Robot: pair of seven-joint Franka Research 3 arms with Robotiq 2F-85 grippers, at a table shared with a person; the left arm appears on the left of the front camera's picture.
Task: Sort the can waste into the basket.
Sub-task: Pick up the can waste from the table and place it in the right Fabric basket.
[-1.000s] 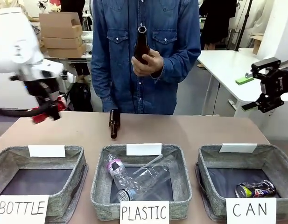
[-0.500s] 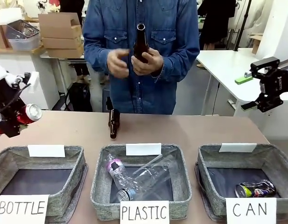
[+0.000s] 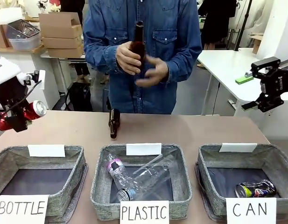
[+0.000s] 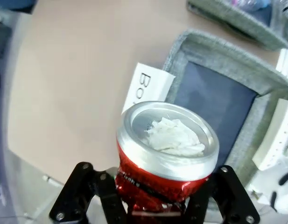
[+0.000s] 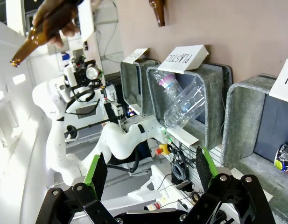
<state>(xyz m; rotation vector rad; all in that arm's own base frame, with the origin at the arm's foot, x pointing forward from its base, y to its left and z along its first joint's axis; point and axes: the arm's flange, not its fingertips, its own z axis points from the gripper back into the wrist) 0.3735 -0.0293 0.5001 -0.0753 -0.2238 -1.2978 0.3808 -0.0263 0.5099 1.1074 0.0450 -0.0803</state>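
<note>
Nearest, the CAN basket [image 3: 210,161] on my right already holds the blue can [image 3: 256,189]. My left jaws are clamped tight on the red can [image 4: 165,154], held above the left edge of the surface [image 3: 204,128], probably ready to carry across. My right jaws hang wide and empty. Beyond, the person's other hand [image 3: 129,57] has taken over the brown bottle [image 3: 139,33] since a moment ago.
</note>
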